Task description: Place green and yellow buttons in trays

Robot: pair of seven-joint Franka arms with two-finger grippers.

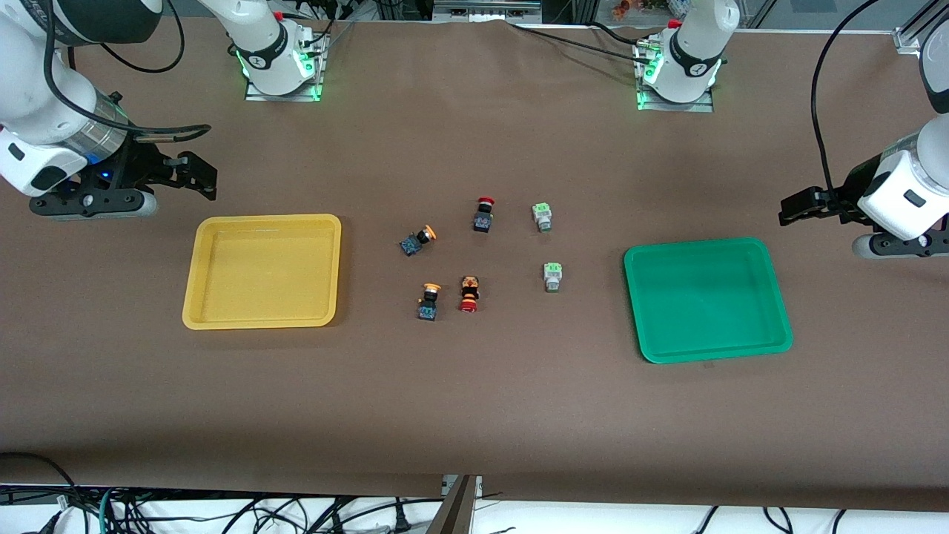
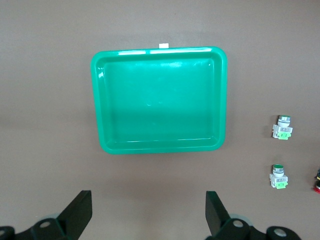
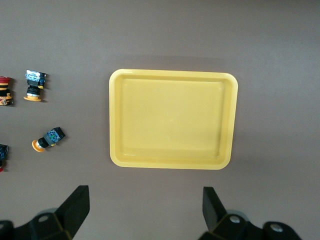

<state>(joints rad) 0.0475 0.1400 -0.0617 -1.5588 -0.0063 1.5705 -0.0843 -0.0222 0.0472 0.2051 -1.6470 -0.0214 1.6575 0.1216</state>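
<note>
Two green buttons (image 1: pixel 542 216) (image 1: pixel 552 276) lie mid-table, toward the green tray (image 1: pixel 697 245). Two yellow buttons (image 1: pixel 418 240) (image 1: pixel 429 300) lie toward the yellow tray (image 1: pixel 259 220). Both trays hold nothing. My left gripper (image 1: pixel 793 210) hangs open over bare table beside the green tray, at the left arm's end. Its wrist view shows that green tray (image 2: pixel 160 148), both green buttons (image 2: pixel 283 127) (image 2: pixel 278 176) and the open left gripper (image 2: pixel 149 210). My right gripper (image 1: pixel 199 178) hangs open beside the yellow tray (image 3: pixel 170 164). Its wrist view shows both yellow buttons (image 3: pixel 35 85) (image 3: pixel 47 139) and the empty right gripper (image 3: pixel 145 207).
Two red-capped black switches (image 1: pixel 483 214) (image 1: pixel 469 294) lie among the buttons, one between the nearer yellow and green buttons. Brown cloth covers the table. The arm bases (image 1: pixel 282 59) (image 1: pixel 678 70) stand along the edge farthest from the front camera.
</note>
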